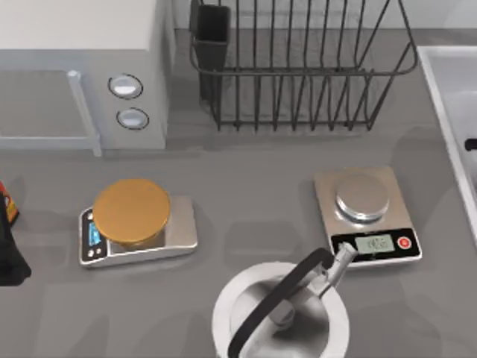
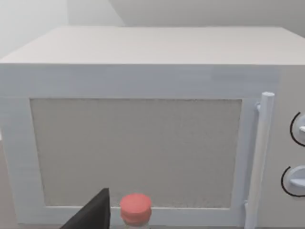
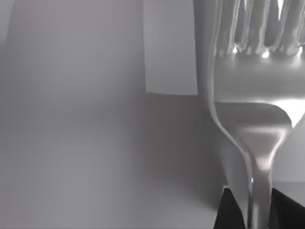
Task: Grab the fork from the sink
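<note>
Right wrist view looks along the fork (image 3: 257,119) from very close: smooth, mirror-bright silver metal, its neck widening into a curved head with tines at the frame's upper edge. Two dark fingertips (image 3: 228,212) sit on either side of the slim handle, so the right gripper (image 3: 252,214) is clenched on the fork. Behind it lies a pale grey, matte, flat-walled surface.

From the top view, the sink (image 1: 447,82) is a pale grey-white basin with a lighter raised rim at the table's right edge, and a small dark shape (image 1: 471,145) shows inside it at the frame edge. A black wire dish rack (image 1: 298,67) stands just left of the sink at the back. A white boxy microwave (image 1: 82,74) with two round knobs fills the back left. On the grey table sit a brushed-steel scale (image 1: 369,216) with a round plate, another scale (image 1: 138,227) carrying a round orange disc, and a white kettle (image 1: 279,313) with a curved black handle.

The left arm (image 1: 9,246) is parked at the left edge; its wrist view faces the microwave door, with a red-capped bottle (image 2: 136,207) below, and whether its fingers are parted cannot be told
</note>
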